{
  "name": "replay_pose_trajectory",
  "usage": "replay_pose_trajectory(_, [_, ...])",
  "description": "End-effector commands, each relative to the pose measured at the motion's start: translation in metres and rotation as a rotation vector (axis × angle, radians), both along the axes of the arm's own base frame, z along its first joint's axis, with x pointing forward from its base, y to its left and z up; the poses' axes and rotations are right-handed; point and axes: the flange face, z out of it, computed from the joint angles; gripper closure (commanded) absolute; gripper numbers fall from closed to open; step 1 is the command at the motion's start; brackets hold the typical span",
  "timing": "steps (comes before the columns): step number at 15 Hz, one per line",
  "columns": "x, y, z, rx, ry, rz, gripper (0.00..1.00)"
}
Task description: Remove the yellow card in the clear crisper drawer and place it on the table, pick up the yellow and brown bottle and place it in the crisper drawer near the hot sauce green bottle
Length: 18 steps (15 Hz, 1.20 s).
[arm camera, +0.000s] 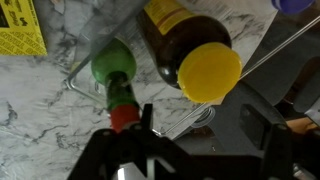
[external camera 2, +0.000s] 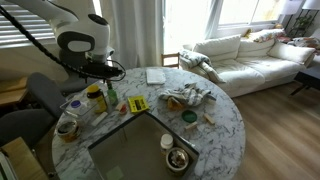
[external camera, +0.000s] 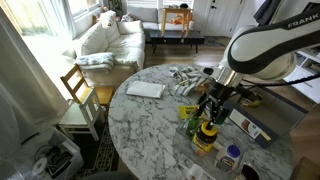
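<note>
In the wrist view the yellow and brown bottle (arm camera: 196,48) stands next to the hot sauce green bottle (arm camera: 114,70) with its red cap. Both are inside the thin edges of the clear crisper drawer (arm camera: 84,92). My gripper (arm camera: 198,118) is open and empty just above them, with the jar's yellow lid past the fingertips. The yellow card (arm camera: 20,28) lies flat on the marble table (arm camera: 40,110), outside the drawer. In both exterior views the gripper (external camera: 212,106) (external camera 2: 100,76) hangs over the jar (external camera: 205,136) (external camera 2: 96,98). The card (external camera 2: 135,104) lies beside the green bottle (external camera 2: 110,100).
A white booklet (external camera 2: 155,75) and a crumpled cloth (external camera 2: 186,97) lie further along the table. A grey open box (external camera 2: 140,150) takes up the near side. A blue-and-white container (external camera: 232,157) stands close to the jar. A wooden chair (external camera: 80,100) stands at the table's edge.
</note>
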Motion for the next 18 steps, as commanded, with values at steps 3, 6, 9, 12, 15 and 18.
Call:
replay_pose_trajectory(3, [-0.006,-0.005,0.028,0.028,0.003,0.030,0.00])
replay_pose_trajectory(6, [-0.017,-0.010,0.055,0.041,0.089,0.073,0.00])
replay_pose_trajectory(9, [-0.031,-0.023,0.087,0.070,0.234,0.070,0.00])
replay_pose_trajectory(12, [-0.030,-0.044,0.118,0.045,0.322,-0.112,0.00])
replay_pose_trajectory(15, [-0.021,-0.056,0.140,0.032,0.373,-0.277,0.00])
replay_pose_trajectory(18, [-0.016,-0.063,0.156,0.012,0.419,-0.441,0.00])
